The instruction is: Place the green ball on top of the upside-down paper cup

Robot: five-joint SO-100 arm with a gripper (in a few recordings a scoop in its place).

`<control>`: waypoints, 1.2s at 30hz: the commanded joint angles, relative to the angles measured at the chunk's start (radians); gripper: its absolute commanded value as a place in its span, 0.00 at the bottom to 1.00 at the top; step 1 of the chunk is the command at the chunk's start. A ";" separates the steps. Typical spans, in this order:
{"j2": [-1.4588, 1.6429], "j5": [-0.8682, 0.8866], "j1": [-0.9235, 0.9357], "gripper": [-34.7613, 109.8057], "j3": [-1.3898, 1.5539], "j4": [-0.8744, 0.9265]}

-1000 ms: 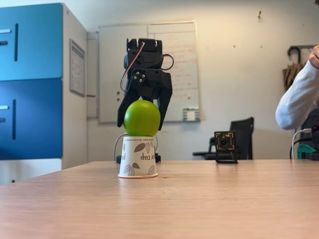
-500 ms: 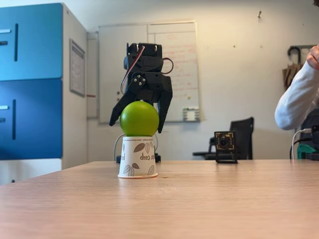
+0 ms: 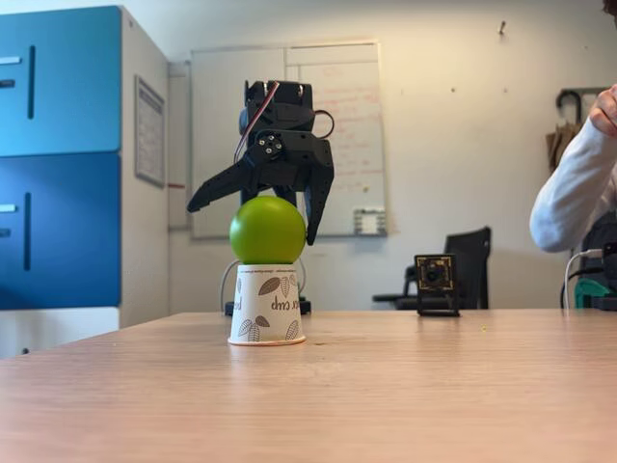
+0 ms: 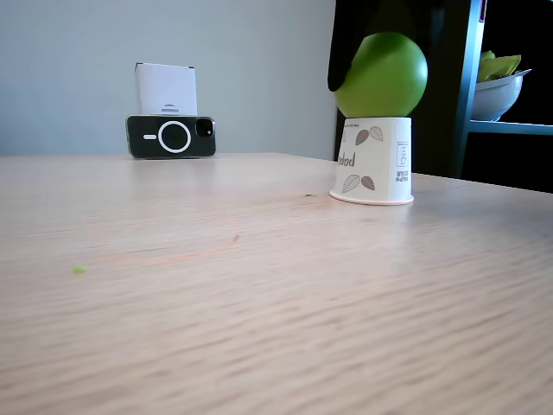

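Note:
The green ball [image 3: 267, 231] rests on the upside-down paper cup [image 3: 267, 305], a white cup with brown leaf prints standing on the wooden table. In both fixed views the ball [image 4: 383, 75] sits on the cup [image 4: 374, 161]. My black gripper [image 3: 253, 220] hangs just above and behind the ball with its jaws spread wide. The left finger is swung far out to the left, away from the ball. The right fingertip [image 3: 312, 234] hangs close by the ball's right side. Nothing is held.
A small camera on a stand [image 3: 436, 284] sits at the table's far side. A phone [image 4: 171, 136] leans against a white box on the table. A person's sleeve [image 3: 576, 188] shows at the right edge. Blue cabinets [image 3: 60, 154] stand at the left.
The gripper has opened: its left finger swung outward, letting go of the ball. The ball now rests on the cup, shifted slightly left.

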 commanded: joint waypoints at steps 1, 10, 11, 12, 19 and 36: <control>0.043 0.009 -0.008 0.69 -0.005 -0.011; 0.089 0.020 -0.031 0.70 -0.005 -0.040; 0.095 0.020 -0.031 0.70 -0.005 -0.041; 0.104 0.020 -0.029 0.70 -0.005 -0.041; 0.199 0.015 -0.011 0.71 -0.003 -0.061; 0.710 -0.078 0.193 0.44 0.295 -0.232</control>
